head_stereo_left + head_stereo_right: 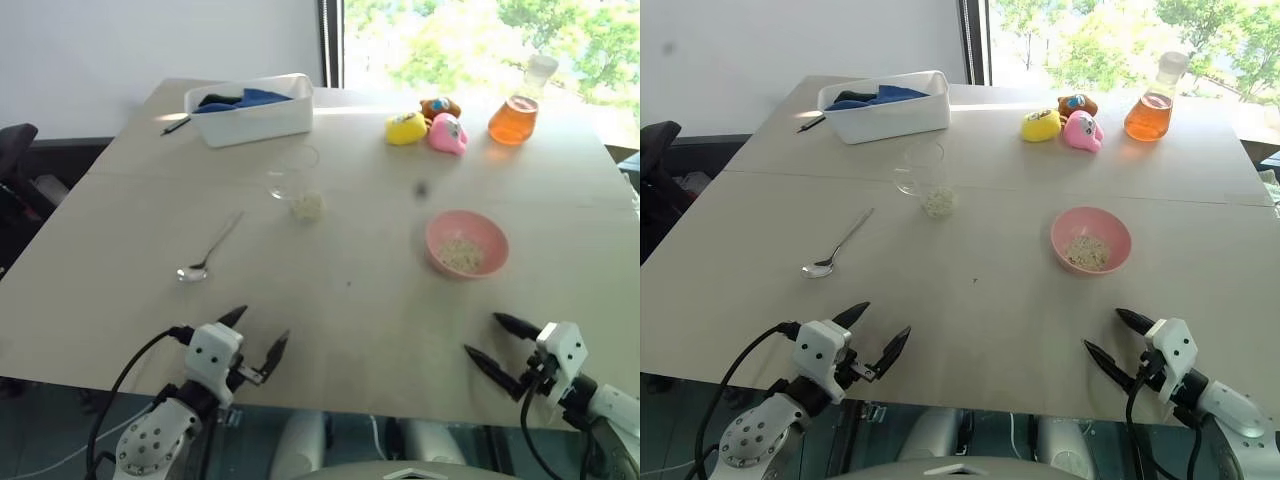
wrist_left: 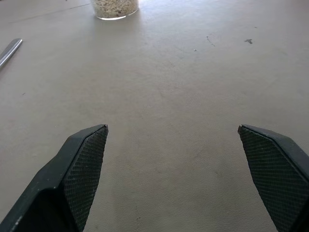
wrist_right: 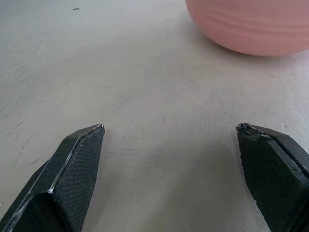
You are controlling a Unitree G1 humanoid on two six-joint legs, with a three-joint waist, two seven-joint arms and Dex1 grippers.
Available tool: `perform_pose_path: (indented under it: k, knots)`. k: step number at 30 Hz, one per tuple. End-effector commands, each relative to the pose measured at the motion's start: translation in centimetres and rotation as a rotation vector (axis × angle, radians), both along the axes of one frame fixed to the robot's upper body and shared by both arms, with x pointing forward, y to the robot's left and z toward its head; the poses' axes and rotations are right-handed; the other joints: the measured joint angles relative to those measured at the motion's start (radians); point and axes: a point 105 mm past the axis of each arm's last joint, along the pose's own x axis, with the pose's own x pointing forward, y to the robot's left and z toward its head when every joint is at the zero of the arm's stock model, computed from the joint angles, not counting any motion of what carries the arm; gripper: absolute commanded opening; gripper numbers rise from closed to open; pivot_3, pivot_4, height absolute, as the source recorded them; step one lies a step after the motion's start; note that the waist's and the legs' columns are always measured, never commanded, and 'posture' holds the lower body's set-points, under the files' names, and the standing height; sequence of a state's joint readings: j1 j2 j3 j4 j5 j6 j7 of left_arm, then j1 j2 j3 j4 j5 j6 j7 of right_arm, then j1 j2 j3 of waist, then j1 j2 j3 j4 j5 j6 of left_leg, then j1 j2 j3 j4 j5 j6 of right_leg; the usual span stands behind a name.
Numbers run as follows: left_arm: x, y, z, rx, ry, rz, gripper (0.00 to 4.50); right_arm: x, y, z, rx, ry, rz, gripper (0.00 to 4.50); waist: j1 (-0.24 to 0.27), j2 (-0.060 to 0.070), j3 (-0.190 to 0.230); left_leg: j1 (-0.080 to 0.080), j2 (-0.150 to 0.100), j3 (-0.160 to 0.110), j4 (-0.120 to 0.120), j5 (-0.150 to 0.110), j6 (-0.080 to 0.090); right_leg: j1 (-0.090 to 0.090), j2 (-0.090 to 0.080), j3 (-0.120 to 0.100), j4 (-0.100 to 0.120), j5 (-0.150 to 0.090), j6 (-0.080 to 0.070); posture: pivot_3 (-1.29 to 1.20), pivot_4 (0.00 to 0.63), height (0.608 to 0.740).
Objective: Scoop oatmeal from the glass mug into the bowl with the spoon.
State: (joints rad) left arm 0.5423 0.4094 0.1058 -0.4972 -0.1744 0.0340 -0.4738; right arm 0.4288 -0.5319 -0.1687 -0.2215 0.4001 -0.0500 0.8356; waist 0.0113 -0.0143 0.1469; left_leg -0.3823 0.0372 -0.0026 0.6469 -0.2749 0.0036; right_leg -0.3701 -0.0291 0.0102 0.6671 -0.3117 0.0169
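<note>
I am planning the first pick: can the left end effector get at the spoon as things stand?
Probably yes. The left end effector is open and empty, and the spoon lies alone on the table ahead of it, nothing between them.

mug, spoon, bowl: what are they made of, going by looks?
Glass mug: clear and colourless with thin walls, the table showing through it, so probably glass, though clear plastic cannot be ruled out.
Spoon: slim, silvery, with bright glints on it, likely polished metal.
Bowl: opaque pink with a matte look and faint ridges on the outer wall; plastic or ceramic, cannot tell which.
</note>
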Motion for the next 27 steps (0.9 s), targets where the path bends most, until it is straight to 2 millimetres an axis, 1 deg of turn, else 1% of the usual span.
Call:
perform_pose_path:
  k: [1, 4, 10, 20, 27]
  knots:
    - [-0.3, -0.3, 0.2, 0.010, -0.024, -0.016, 4.50, 0.5, 0.1, 1.3, -0.008, -0.064, 0.004, 4.43, 0.000, 0.000, 0.000, 0.000, 0.000, 0.000, 0.000, 0.000, 0.000, 0.000, 0.000, 0.000, 0.000, 0.000, 0.000, 0.00, 0.150, 0.740]
    - [0.0, -0.1, 0.0, 0.008, -0.021, 0.003, 4.50, 1.0, 0.5, 1.4, -0.003, -0.076, 0.005, 4.43, -0.001, 0.000, 0.000, 0.001, 0.000, 0.001, 0.002, 0.000, 0.000, 0.000, 0.000, 0.001, 0.003, 0.000, 0.000, 0.00, 0.150, 0.740]
    - [0.1, -0.2, 0.0, 0.006, -0.026, 0.002, 4.50, 1.1, 0.7, 1.3, 0.003, -0.078, 0.005, 4.43, 0.001, -0.001, 0.001, 0.002, 0.000, 0.001, 0.005, 0.000, 0.000, 0.000, 0.001, 0.002, 0.009, 0.000, 0.000, 0.00, 0.150, 0.740]
    - [0.1, -0.2, 0.1, 0.012, -0.032, 0.003, 4.50, 1.1, 0.9, 1.0, 0.012, -0.078, 0.000, 4.43, 0.000, -0.001, 0.001, 0.002, 0.000, 0.001, 0.006, 0.000, 0.000, -0.001, 0.001, 0.003, 0.011, 0.000, 0.000, 0.00, 0.150, 0.740]
    - [0.5, 0.0, 0.3, 0.005, -0.041, 0.012, 4.50, 1.1, 1.2, 1.3, 0.016, -0.081, 0.012, 4.43, 0.000, -0.001, 0.001, 0.002, 0.000, 0.001, 0.006, 0.000, 0.000, -0.001, 0.001, 0.003, 0.011, 0.000, 0.000, 0.00, 0.150, 0.740]
